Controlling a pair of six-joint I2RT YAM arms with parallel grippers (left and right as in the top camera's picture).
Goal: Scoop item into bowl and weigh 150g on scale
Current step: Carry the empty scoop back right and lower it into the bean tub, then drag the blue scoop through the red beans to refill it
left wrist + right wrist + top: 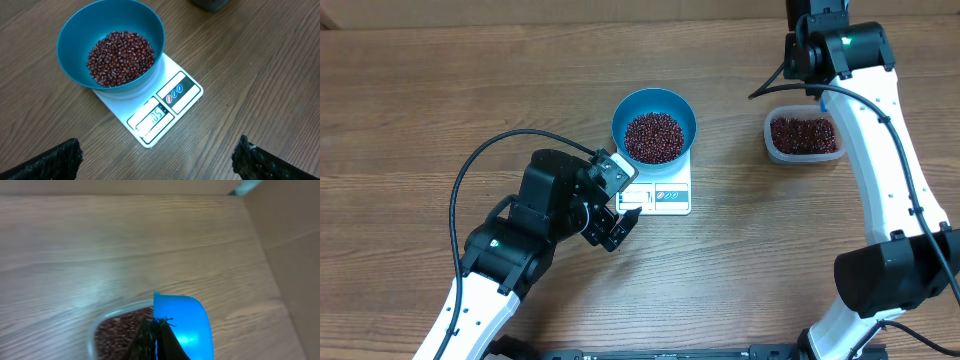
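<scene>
Wood-grain counter (420, 100) fills every view, brown and streaked with lighter grain. Dark red-brown beans (653, 137) lie in a loose mound at the bottom of the bright blue bowl (620, 115), reaching well short of its rim. The bowl stands upright on the rear part of the white scale (665, 198), covering most of the platform; the front strip with the display (156, 116) and the blue-marked label stays uncovered, and digits are lit there, though too small to read with confidence. Just beside the scale's front left corner hovers the left pincer (623, 226), released, its two dark fingers spread wide and holding nothing; in the left wrist view they frame the scale from the lower corners. Well apart, off to the bowl's right, sits a clear tub (804, 135) with more of the same beans inside. Above that tub is the right pincer (156, 340), clenched on a small blue scoop (187, 325), whose rounded cup sits over the tub's edge; whether the scoop carries any beans cannot be told.
</scene>
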